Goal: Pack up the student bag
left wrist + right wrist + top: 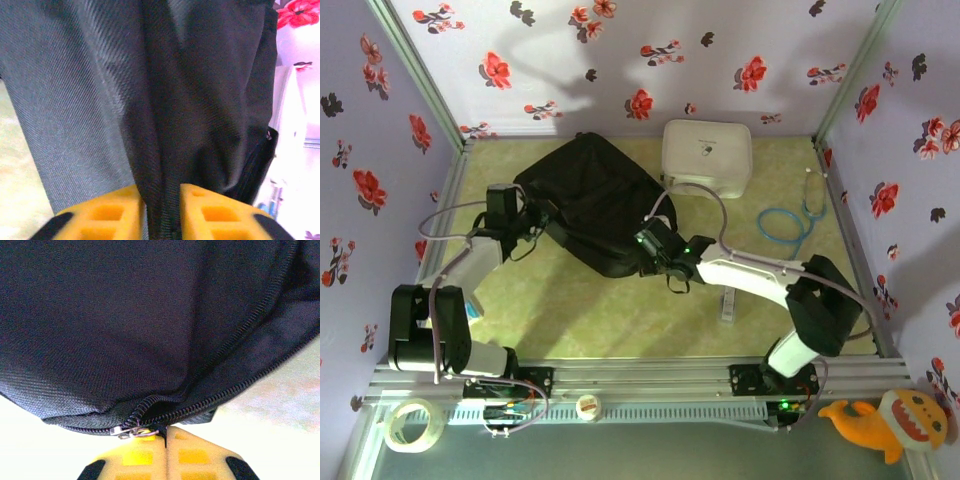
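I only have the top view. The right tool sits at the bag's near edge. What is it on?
Observer: The right tool is shut, with the zip pull right at its tips.
Operator: And the left tool, at the left side of the bag?
Observer: A fold of the bag runs between its fingers; whether it's pinched, I can't tell.

A robot test cell in a lab; floral-papered panels (pixel 620 60) on aluminium posts (pixel 420 75) wall in the counter (pixel 620 310) beyond and to either side of the right claw (pixel 640 255); on the near side runs a slotted rail (pixel 640 375) with both arms bolted on.
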Available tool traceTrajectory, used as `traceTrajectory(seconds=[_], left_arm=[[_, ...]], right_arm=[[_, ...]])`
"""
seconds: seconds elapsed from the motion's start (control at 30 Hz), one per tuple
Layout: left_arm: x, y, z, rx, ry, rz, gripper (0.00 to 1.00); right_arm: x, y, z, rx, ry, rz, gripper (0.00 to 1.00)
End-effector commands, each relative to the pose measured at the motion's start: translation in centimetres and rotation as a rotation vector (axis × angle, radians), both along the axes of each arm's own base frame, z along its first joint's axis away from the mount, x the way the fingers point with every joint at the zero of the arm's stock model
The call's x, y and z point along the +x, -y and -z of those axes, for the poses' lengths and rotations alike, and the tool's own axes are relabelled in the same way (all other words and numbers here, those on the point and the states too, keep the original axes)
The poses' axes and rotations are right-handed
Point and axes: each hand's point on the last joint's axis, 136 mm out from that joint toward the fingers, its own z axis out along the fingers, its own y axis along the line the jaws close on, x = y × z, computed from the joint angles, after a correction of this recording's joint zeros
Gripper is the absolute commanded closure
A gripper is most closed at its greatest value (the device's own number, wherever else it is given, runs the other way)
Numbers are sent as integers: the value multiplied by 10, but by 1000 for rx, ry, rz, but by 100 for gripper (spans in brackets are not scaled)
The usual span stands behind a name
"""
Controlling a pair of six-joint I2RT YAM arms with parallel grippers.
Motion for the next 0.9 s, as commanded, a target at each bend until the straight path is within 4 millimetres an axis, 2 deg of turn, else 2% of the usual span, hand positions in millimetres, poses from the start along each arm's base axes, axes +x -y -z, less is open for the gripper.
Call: traceTrajectory(seconds=[0.0, 0.07, 0.17, 0.3, 0.37, 0.47, 0.6, 0.87], left_arm=[[1, -26, -13, 84, 30, -57, 55], [-12, -34, -8, 99, 8, -80, 45], [-32, -39, -2, 99, -22, -99, 38], [-53, -27, 12, -9, -53, -92, 35], [-58, -18, 16, -72, -49, -83, 34], [-60, -6, 19, -148, -36, -71, 34], [-58, 8, 23, -169, -46, -46, 39], [-50, 18, 44, -191, -82, -51, 59]], right_arm=[[4, -51, -10, 104, -36, -170, 100], [9, -73, -12, 139, -41, -218, 100], [17, -103, -13, 204, -54, -271, 100], [22, -134, -11, 254, -77, -325, 100], [22, -145, -10, 275, -86, -342, 100], [19, -156, -11, 300, -99, -365, 100], [12, -159, -12, 317, -116, -374, 100], [6, -157, -21, 331, -119, -366, 100]])
